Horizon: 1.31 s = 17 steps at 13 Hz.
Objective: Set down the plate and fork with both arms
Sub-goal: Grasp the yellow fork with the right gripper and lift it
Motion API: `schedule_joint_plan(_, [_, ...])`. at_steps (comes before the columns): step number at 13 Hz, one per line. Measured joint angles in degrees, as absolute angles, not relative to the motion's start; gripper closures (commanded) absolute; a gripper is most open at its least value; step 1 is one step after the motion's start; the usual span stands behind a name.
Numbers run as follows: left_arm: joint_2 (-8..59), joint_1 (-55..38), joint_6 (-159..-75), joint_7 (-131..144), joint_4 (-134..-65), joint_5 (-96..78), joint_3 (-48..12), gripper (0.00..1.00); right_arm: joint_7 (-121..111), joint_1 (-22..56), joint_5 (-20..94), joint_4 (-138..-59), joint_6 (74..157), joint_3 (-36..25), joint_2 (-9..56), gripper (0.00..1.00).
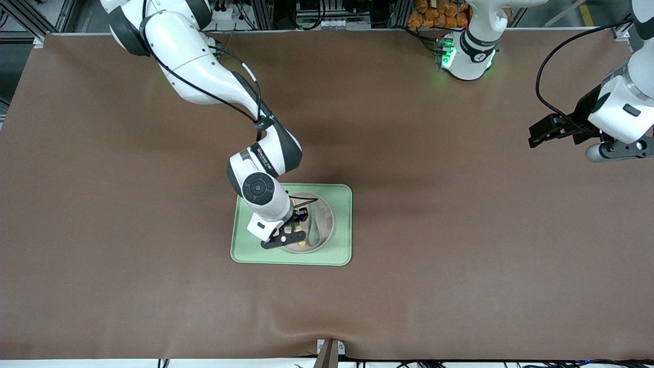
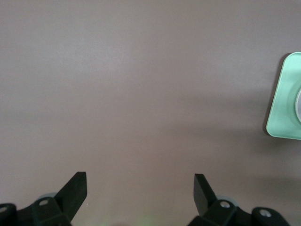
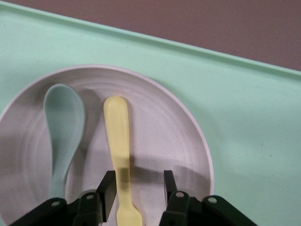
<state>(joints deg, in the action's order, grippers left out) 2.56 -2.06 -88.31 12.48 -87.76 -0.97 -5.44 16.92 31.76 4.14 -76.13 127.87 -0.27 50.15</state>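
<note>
Pale-yellow fork (image 3: 120, 155): lies in the off-white plate (image 3: 160, 141) beside a grey-green spoon (image 3: 63, 136), on the green tray (image 1: 337, 225) at mid-surface. Right tool (image 3: 136, 190): part-open, fingers straddling the fork, contact not discernible; arm bent steeply down over the plate. Left tool (image 2: 141, 190): released, spread wide, empty, over bare brown surface (image 1: 460, 230) near the left arm's end; arm waiting.
</note>
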Motion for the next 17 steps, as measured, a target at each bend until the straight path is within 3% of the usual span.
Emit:
schedule_joint_plan(4, [2.06,-1.26,-88.34,11.39,-88.02,-0.97,-5.42,0.0,16.95,31.89,4.13,-76.13,127.88,-0.26,50.75,0.6])
schedule_joint_plan(5, [2.06,-0.78,-88.47,11.13,-88.22,-0.97,-5.37,0.0,17.03,32.1,4.13,-76.13,128.11,-0.26,50.84,0.68])
schedule_joint_plan(7, [2.06,-0.37,-88.67,11.01,-88.61,-0.97,-5.36,0.0,17.38,32.65,4.12,-76.13,129.31,-0.26,51.08,0.94])
schedule_joint_plan(9, [2.06,-0.38,-88.69,11.01,-88.76,-0.97,-5.38,0.0,17.44,32.87,4.12,-76.13,129.79,-0.26,51.5,1.0])
schedule_joint_plan(17, [2.06,-0.43,-88.7,11.01,-88.93,-0.97,-5.6,0.0,17.94,32.8,4.2,-74.82,129.44,-0.65,51.49,1.0])
